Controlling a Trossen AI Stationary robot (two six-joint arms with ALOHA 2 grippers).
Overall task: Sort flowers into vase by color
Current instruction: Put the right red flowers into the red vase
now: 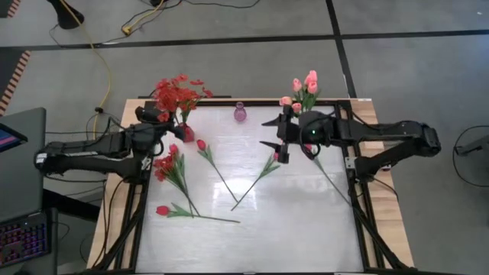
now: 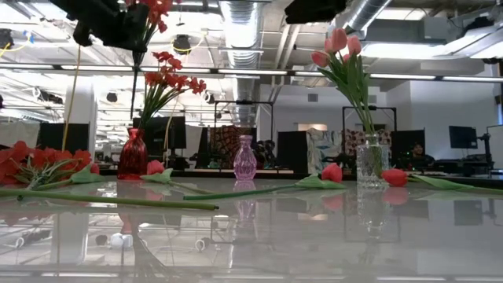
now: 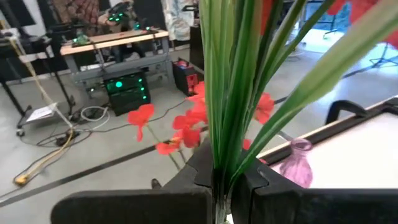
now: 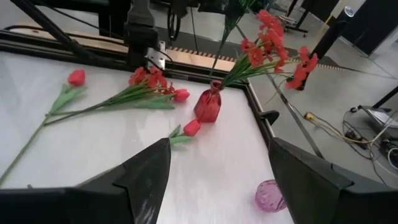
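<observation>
My left gripper [image 1: 159,116] is shut on a spray of small red blossoms [image 2: 156,9], held high over the red vase [image 2: 132,154] at the table's far left. That vase holds another red spray [image 2: 169,79]. The held stem [image 2: 135,86] runs down to the vase's mouth; whether it is inside I cannot tell. My right gripper [image 1: 269,134] hangs open above the table's middle right, touching nothing. Pink tulips [image 1: 306,85] stand in a clear vase [image 2: 369,163]. A red spray [image 1: 168,164] and red tulips [image 1: 201,145] lie flat on the table. My left gripper pinches the spray's bundle of green stems and leaves [image 3: 219,163] between its two fingers, below the blossoms. The fingers come nearly level from the table's left and lie across the stems. The spray stands upright, blossoms above the fingers, lifted over the red vase.
A small purple vase [image 1: 240,112] stands at the far edge's middle. Another red tulip [image 1: 163,210] lies near the left front, and one [image 1: 309,149] lies under my right arm. The near edge of the white table [image 1: 252,244] is bare.
</observation>
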